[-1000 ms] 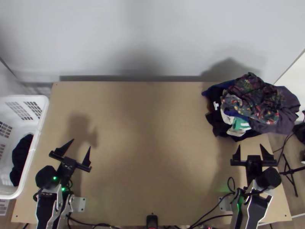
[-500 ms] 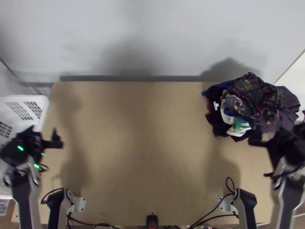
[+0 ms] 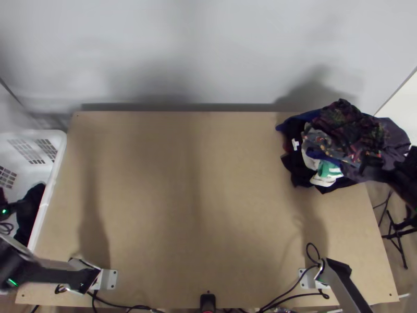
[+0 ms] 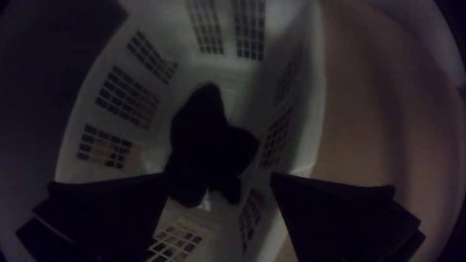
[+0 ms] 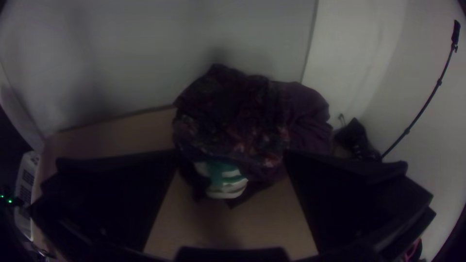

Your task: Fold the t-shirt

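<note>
Pale grey wall point(image 3: 198, 47) backs a light wooden table point(image 3: 208, 208) in the top view, where a rumpled heap of clothes point(image 3: 344, 133), dark, floral and green-and-white, lies bunched at the far right corner, spilling past the edge. Which piece is the t-shirt cannot be told. At the table's left side sits a white plastic laundry basket point(image 3: 60, 151), the left gripper point(image 3: 11, 207) over it at the view's edge. The right gripper point(image 3: 391, 166) is at the near right side of the heap.

Left wrist view looks down into the basket's slotted walls and floor, where a dark cloth point(image 4: 208, 140) lies bunched. The left gripper's fingers point(image 4: 111, 204) stand wide apart, nothing gripped; whether they touch the cloth cannot be told.

Right wrist view takes in a slim black pole point(image 5: 427, 102) against white wall, and the heap with green-and-white striped fabric point(image 5: 227, 179) at its near side. The right gripper's fingers point(image 5: 121, 194) are spread wide, holding nothing; contact with the heap cannot be judged.
</note>
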You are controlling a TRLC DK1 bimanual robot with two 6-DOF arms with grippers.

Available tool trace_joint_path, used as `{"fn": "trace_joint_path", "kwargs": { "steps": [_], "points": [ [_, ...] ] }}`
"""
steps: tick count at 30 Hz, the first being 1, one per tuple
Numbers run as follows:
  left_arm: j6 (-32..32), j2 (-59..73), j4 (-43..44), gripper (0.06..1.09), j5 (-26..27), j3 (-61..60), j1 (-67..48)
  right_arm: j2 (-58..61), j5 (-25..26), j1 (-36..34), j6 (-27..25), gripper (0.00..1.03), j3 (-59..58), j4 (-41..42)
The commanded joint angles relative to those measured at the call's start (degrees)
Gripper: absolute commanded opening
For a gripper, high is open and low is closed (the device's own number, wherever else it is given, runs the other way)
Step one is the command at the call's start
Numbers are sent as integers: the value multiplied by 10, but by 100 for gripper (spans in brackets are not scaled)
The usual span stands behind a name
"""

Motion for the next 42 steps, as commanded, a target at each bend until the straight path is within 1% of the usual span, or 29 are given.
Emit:
{"fn": "trace_joint_path", "kwargs": {
  "steps": [1, 2, 5, 9, 14, 18, 21, 26, 31, 35, 36, 37, 38, 39, 40, 42],
  "points": [
    [45, 257, 6, 101, -71, 106, 53, 36, 1, 7, 16, 98, 118, -75],
    [44, 280, 6, 99, -73, 127, 54, 39, 1, 8, 16, 98, 128, -78],
    [24, 333, 1, 99, -75, 194, 56, 42, 6, 6, 14, 98, 155, -86],
    [16, 402, -57, 98, -77, 272, 50, 41, 20, 5, 11, 98, 171, -104],
    [2, 468, -56, 98, -124, 329, 39, 42, 25, 4, 13, 98, 205, -122],
    [-11, 494, -48, 98, -147, 354, 31, 46, 25, 4, 15, 98, 214, -122],
    [-23, 514, -32, 98, -153, 374, 31, 47, 25, 5, 16, 98, 218, -122],
    [-23, 542, -15, 98, -166, 376, 31, 49, 25, 5, 23, 98, 221, -122],
    [-23, 549, 53, 98, -182, 350, 31, 54, 25, 6, 24, 98, 233, -122],
    [-21, 566, 73, 97, -199, 352, 26, 59, 25, 6, 25, 98, 246, -123],
    [-20, 570, 77, 95, -205, 352, 23, 59, 25, 7, 26, 98, 247, -123],
    [-20, 574, 84, 89, -211, 352, 22, 60, 24, 8, 26, 98, 247, -123],
    [-20, 581, 94, 44, -213, 352, 19, 60, 24, 10, 30, 98, 247, -123],
    [-20, 582, 98, 33, -213, 353, 19, 60, 24, 12, 30, 98, 247, -122],
    [-21, 582, 101, 27, -212, 354, 18, 60, 24, 15, 30, 98, 247, -123],
    [-25, 586, 103, 26, -211, 356, 16, 60, 24, 15, 31, 98, 247, -123]
  ]
}}
